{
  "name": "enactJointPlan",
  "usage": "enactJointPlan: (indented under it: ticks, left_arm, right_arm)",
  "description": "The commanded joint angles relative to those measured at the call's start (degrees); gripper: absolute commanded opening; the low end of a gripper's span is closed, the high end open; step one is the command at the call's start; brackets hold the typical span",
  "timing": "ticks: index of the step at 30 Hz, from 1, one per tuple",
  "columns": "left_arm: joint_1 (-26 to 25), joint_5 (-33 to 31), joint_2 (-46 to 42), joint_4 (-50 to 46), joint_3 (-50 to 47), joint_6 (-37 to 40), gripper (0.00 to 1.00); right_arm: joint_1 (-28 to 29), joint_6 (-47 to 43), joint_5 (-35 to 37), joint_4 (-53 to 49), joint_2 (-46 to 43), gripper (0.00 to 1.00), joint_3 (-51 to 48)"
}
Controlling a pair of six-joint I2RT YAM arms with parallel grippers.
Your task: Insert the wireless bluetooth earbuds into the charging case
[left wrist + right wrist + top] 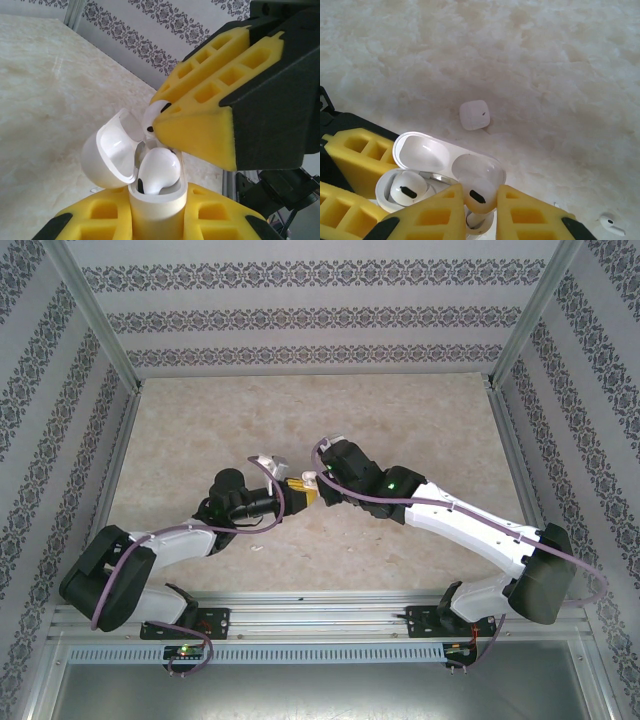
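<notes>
My left gripper (pixel 157 216) is shut on the white charging case (pixel 156 204), holding it upright above the table with its lid (pixel 107 152) swung open. One earbud (pixel 159 170) sits in the near slot. My right gripper (pixel 480 201) is shut on a second earbud (pixel 479 192) and holds it right over the case's other slot, its stem pointing down into the case. In the left wrist view that earbud (pixel 155 114) peeks out from the right gripper's yellow fingers (pixel 200 127). From the top, both grippers (pixel 300 490) meet at the table's middle.
A closed white rounded-square case (pixel 474 114) lies on the marble table (pixel 560 75) beyond the open case. A loose earbud (pixel 612 224) lies on the table at the right wrist view's bottom right. Patterned walls enclose the table (pixel 400 420).
</notes>
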Motion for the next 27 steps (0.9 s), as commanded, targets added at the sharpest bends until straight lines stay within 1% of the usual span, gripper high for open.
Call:
enactJointPlan:
  ticks: [1, 6, 18, 23, 27]
  left_arm:
    - [0.8, 0.6, 0.0, 4.9, 2.5, -1.5, 0.00]
    - [0.8, -0.1, 0.1, 5.5, 1.8, -0.9, 0.00]
    - [0.9, 0.5, 2.1, 10.2, 2.6, -2.5, 0.00]
    - [0.9, 0.6, 3.8, 14.7, 2.0, -4.3, 0.00]
    - [0.9, 1.9, 4.9, 16.7, 2.4, -5.8, 0.00]
  right_arm:
    - [1.0, -0.2, -3.8, -2.8, 1.0, 0.17, 0.7]
    - [1.0, 0.9, -6.6, -5.8, 3.1, 0.18, 3.5]
    - [0.8, 5.1, -6.5, -11.1, 5.0, 0.24, 7.6]
    - [0.4, 6.9, -6.8, -12.8, 5.6, 0.26, 9.5]
    - [-0.2, 8.4, -7.6, -12.8, 5.7, 0.27, 10.0]
